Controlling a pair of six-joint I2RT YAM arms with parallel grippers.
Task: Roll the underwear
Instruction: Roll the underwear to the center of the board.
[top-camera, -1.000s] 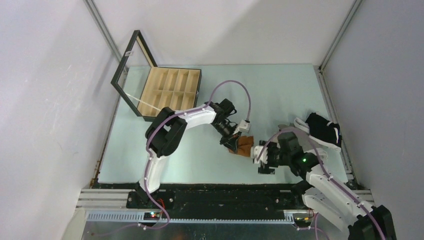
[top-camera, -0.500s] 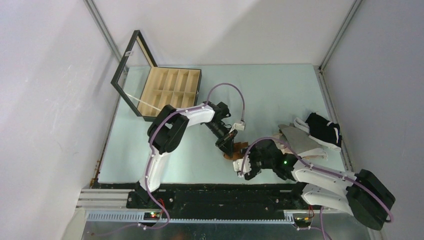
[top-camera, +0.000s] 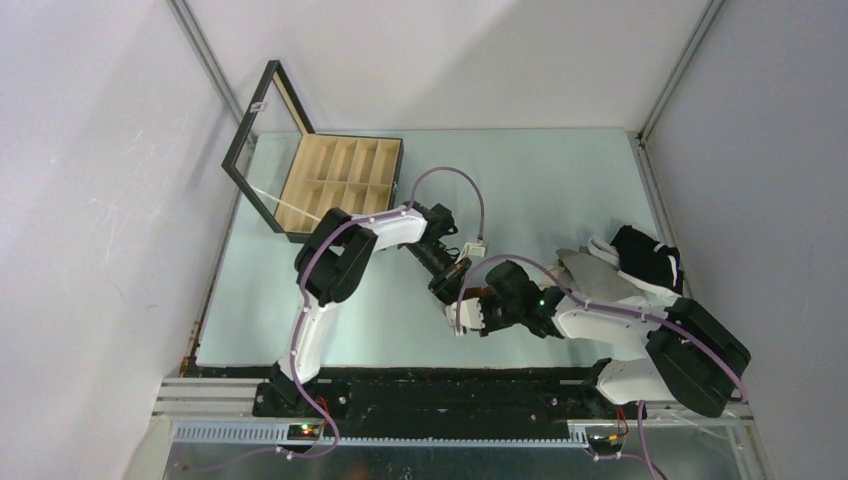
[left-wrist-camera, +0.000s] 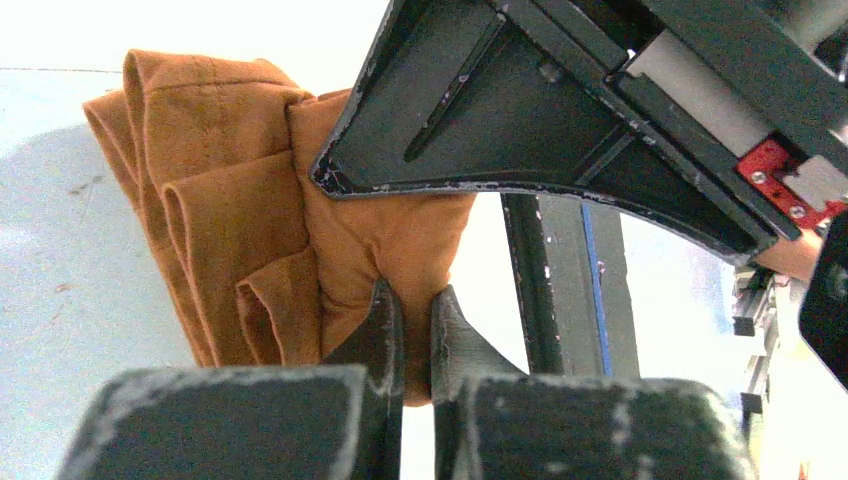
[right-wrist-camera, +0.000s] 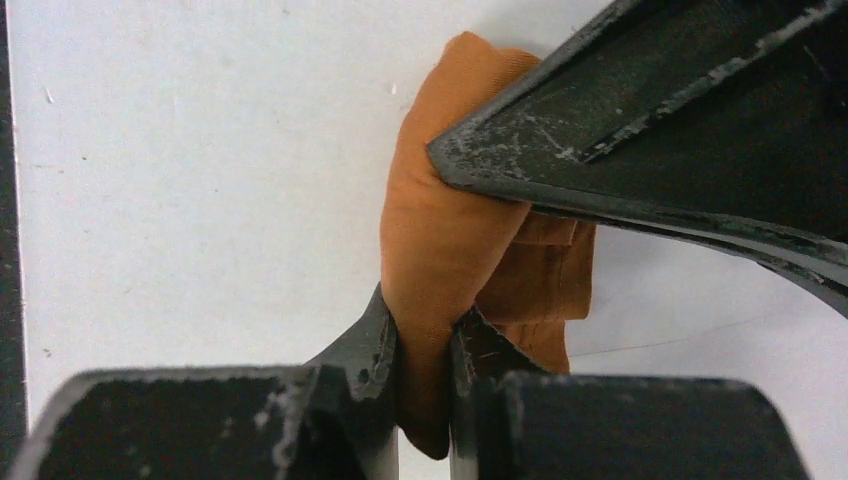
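The rust underwear (right-wrist-camera: 440, 230) lies bunched on the bench (top-camera: 560, 180), near middle. The right pincer (right-wrist-camera: 425, 322) clamps one fold (cloth bulging beyond its tips), and the left pincer (left-wrist-camera: 415, 300) nips another edge.

This is a lab booth: white walls (top-camera: 90, 200), aluminium framing (top-camera: 205, 55).
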